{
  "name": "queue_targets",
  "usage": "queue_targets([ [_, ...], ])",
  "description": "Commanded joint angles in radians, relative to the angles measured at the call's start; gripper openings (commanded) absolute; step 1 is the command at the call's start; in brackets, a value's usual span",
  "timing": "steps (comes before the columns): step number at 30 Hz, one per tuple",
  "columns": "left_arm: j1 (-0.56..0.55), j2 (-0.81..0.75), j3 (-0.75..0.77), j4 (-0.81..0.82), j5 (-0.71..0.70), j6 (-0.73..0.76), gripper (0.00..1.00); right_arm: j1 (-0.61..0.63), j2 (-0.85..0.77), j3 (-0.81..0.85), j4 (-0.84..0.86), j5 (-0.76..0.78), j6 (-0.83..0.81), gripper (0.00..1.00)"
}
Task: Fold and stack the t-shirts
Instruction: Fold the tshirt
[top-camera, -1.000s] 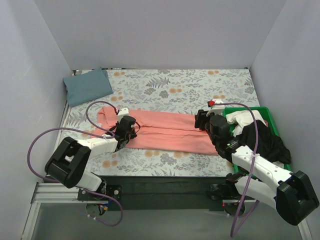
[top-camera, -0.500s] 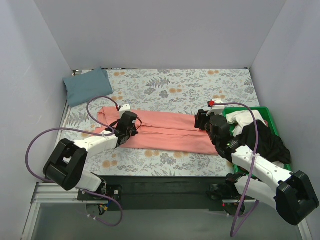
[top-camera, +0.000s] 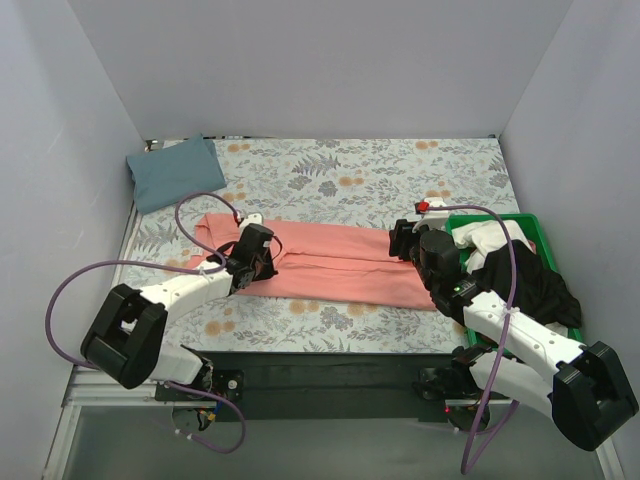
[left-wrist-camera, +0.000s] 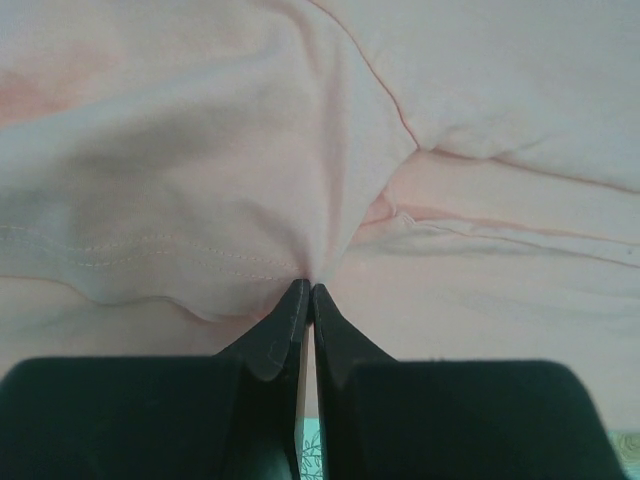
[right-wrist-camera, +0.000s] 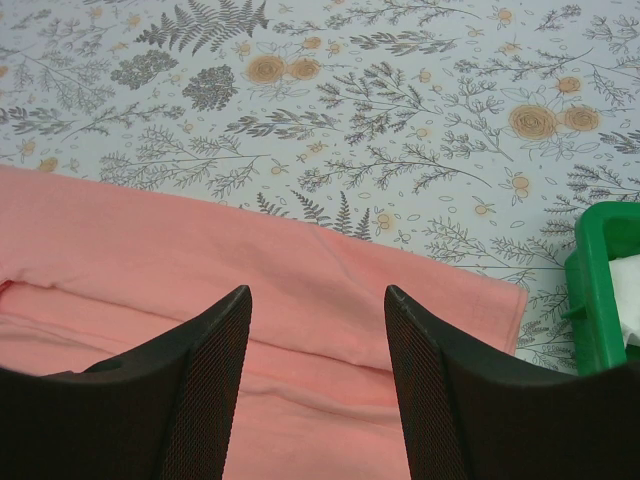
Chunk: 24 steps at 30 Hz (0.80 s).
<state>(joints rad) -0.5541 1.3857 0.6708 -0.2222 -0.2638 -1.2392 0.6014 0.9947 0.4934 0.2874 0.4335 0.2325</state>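
Note:
The coral-pink t-shirt (top-camera: 340, 262) lies folded into a long band across the floral cloth. My left gripper (top-camera: 262, 262) sits on its left part, shut on a pinched ridge of pink fabric (left-wrist-camera: 200, 150), the jaws (left-wrist-camera: 308, 290) closed tight on it. Over the shirt's right end hovers my right gripper (top-camera: 403, 243), open with nothing between its fingers (right-wrist-camera: 318, 295); pink cloth (right-wrist-camera: 150, 250) shows below them. The slate blue-grey t-shirt (top-camera: 175, 172) rests folded at the back left corner, away from both grippers.
A green plastic bin (top-camera: 530, 222) with dark and white clothes (top-camera: 520, 280) stands at the right, its corner (right-wrist-camera: 600, 290) close to my right gripper. Grey walls enclose the table on three sides. The floral cloth (top-camera: 360, 175) covers the surface.
My left gripper has shut on the pink shirt and shifted slightly right and toward the base, bunching fabric. The right arm has not moved.

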Motion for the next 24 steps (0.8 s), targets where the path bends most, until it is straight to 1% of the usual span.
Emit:
queue_targets([
  [1,-0.004,-0.060,0.009,-0.019,0.040,-0.014,0.00,-0.005,-0.010,-0.007,0.019,-0.006,-0.005,0.62],
  [3,-0.006,-0.069,0.003,0.000,0.063,-0.014,0.00,-0.006,-0.010,-0.006,0.018,-0.007,-0.004,0.62],
  [4,-0.006,-0.071,-0.002,0.006,0.075,-0.013,0.04,-0.005,-0.010,-0.006,0.016,-0.007,-0.004,0.62],
  [5,-0.006,-0.071,-0.002,0.010,0.087,-0.013,0.15,-0.005,-0.010,-0.006,0.016,-0.007,-0.005,0.62],
  [6,-0.006,-0.076,-0.002,0.017,0.087,-0.014,0.42,-0.005,-0.010,-0.003,0.015,-0.007,-0.005,0.62],
  [7,-0.004,-0.080,-0.004,0.020,0.078,-0.017,0.51,-0.006,-0.010,0.000,0.013,-0.007,-0.005,0.62],
  [9,-0.004,-0.117,-0.020,0.062,0.037,-0.032,0.61,-0.005,-0.007,0.007,0.012,-0.009,-0.004,0.63],
  [10,0.003,-0.173,-0.043,0.078,0.025,-0.039,0.66,-0.005,-0.005,0.014,0.010,-0.013,-0.005,0.63],
  [11,0.013,-0.203,-0.051,0.089,0.015,-0.046,0.67,-0.006,-0.004,0.017,0.012,-0.016,-0.005,0.63],
  [13,0.034,-0.275,-0.066,0.107,-0.049,-0.062,0.68,-0.005,-0.002,0.030,0.012,-0.019,-0.005,0.63],
  [14,0.060,-0.289,-0.077,0.106,-0.084,-0.068,0.68,-0.006,0.002,0.034,0.010,-0.019,-0.005,0.63],
  [15,0.075,-0.303,-0.079,0.087,-0.156,-0.077,0.68,-0.006,0.004,0.043,0.012,-0.022,-0.007,0.63],
  [17,0.138,-0.319,-0.102,0.076,-0.196,-0.080,0.67,-0.008,0.004,0.063,0.010,-0.033,-0.010,0.63],
  [18,0.175,-0.326,-0.112,0.096,-0.187,-0.071,0.67,-0.009,0.004,0.069,0.010,-0.041,-0.012,0.63],
  [19,0.266,-0.333,-0.135,0.118,-0.140,-0.057,0.65,-0.008,0.001,0.077,0.012,-0.051,-0.016,0.63],
  [20,0.317,-0.344,-0.170,0.139,-0.103,-0.051,0.62,-0.009,-0.002,0.088,0.010,-0.053,-0.018,0.63],
  [22,0.420,-0.341,-0.186,0.152,-0.034,-0.045,0.56,-0.011,-0.007,0.099,0.012,-0.055,-0.027,0.63],
  [24,0.427,-0.312,-0.192,0.158,-0.051,-0.037,0.52,-0.014,-0.021,0.108,0.012,-0.055,-0.032,0.63],
])
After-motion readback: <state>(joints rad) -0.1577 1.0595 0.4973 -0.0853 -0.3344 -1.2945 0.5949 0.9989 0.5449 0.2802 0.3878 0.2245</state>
